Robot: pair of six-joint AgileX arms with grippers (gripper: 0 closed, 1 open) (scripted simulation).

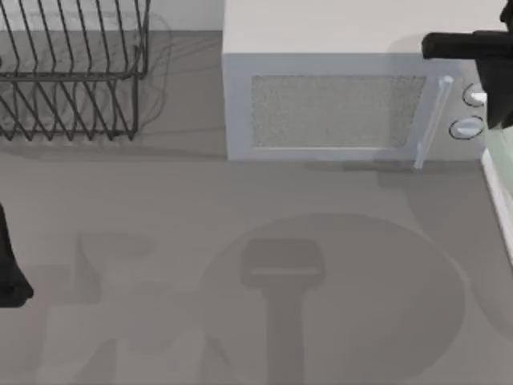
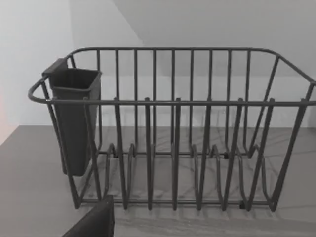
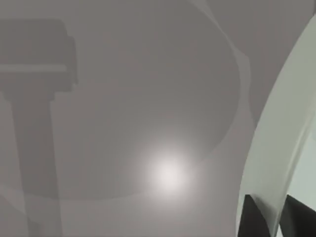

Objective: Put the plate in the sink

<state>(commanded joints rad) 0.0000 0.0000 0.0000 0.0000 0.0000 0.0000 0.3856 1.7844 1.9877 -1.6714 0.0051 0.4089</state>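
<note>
Closest to the lens, clamped on a curved pale-green edge: right gripper [image 3: 271,219], dark fingertips [image 3: 253,217] on either side of the plate [image 3: 279,148], so closed around its rim. Outward from there, bare grey table [image 3: 123,98] well below, carrying a broad round shadow. Judged from that: plate held aloft, resting on nothing.

From above, right arm [image 1: 469,44] reaching across the microwave [image 1: 337,108] near the table's back right corner. Below it, a green sliver at the right edge, probably the plate, though too little visible to be sure. Just beside that, narrow white strip of the sink [image 1: 498,196] along the same edge. So sink likely rightward and down from the jaws, right arm far nearer. Round plate, hence no long axis to align.

Left arm [image 1: 10,273] parked at the left edge, facing a wire dish rack [image 2: 173,128]. No readable lettering anywhere, just two knobs [image 1: 467,127] on the microwave.
</note>
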